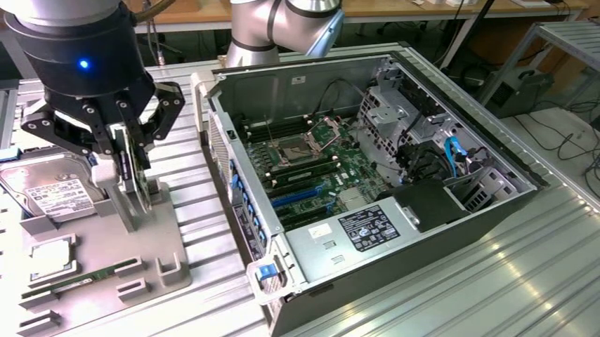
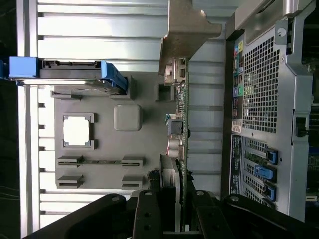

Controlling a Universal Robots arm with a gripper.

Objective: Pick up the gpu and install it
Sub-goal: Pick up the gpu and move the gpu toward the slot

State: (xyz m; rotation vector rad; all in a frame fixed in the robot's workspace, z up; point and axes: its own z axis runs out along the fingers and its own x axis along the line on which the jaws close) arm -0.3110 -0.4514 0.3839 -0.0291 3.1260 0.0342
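gpu upright at grey tray | pincer pinching it | ribbed metal table | wooden desks behind

From my station I looked down on a ribbed aluminium table whose slats caught bright streaks of light toward the exterior view's right. Behind it ran a wooden benchtop. On the exterior view's right I saw pale floor strewn with black cables, a grey metal frame, and a dark box beneath it.
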